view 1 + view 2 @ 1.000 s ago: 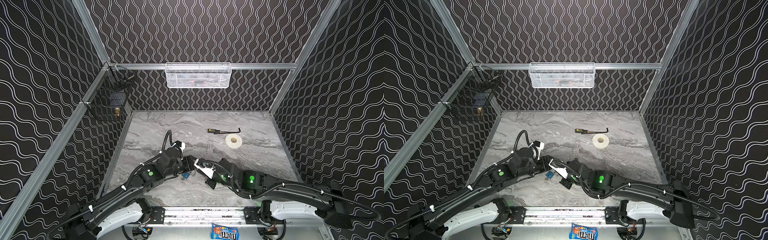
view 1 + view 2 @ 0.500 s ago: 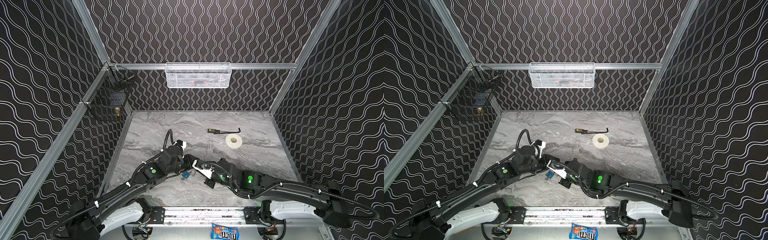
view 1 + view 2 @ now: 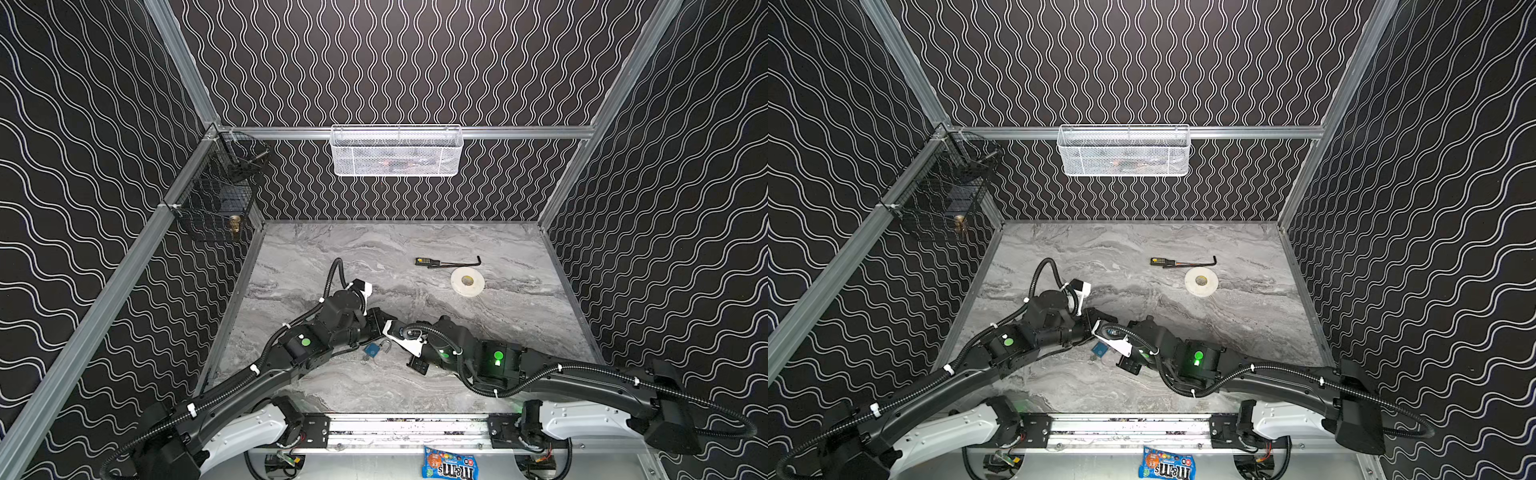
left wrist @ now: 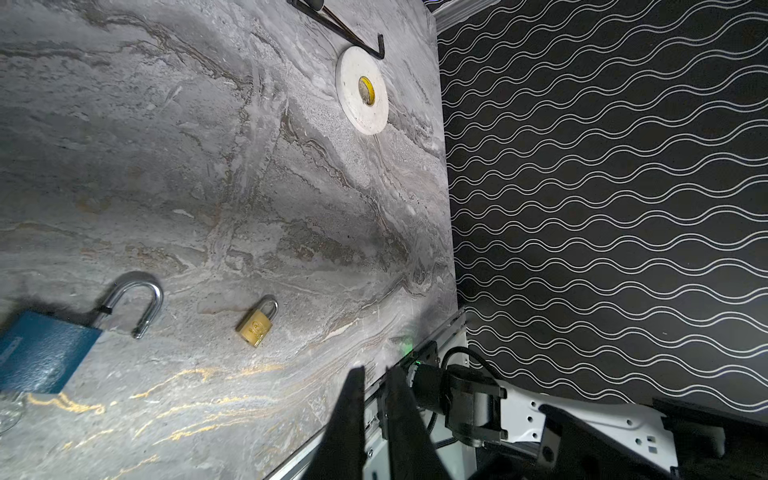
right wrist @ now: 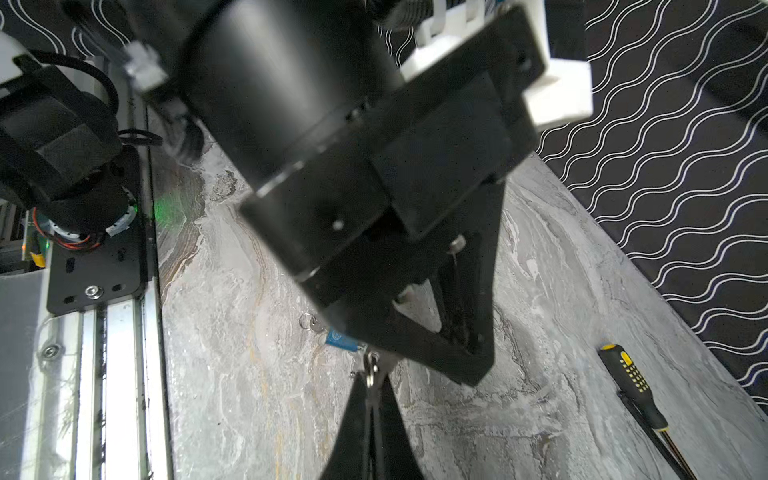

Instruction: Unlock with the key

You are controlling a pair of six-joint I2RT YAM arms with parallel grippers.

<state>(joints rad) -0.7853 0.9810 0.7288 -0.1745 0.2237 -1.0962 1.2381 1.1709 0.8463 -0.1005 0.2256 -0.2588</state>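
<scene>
The grey desk (image 3: 519,332) is seen with both arms met near its front middle. The left hand (image 4: 374,374) was spread wider a moment ago. Now its fingers are drawn almost together, and nothing is held between them. It has also been pulled back a little, so the blue padlock (image 4: 41,353) can be seen lying flat and free on the desk, just beside both hands. The right hand (image 5: 371,384) is kept clenched. A small shiny piece, thought to be the key (image 5: 370,370), is pinched at its tips, close to the blue padlock. The padlock's silver loop (image 4: 158,297) is swung out with one end loose, so this lock is judged to be opened already. A smaller brass padlock (image 4: 255,326) is found near it, and its loop is shut. It may be that this one is meant to be opened next, but that cannot be told. Care would be needed so that the key is not dropped.
</scene>
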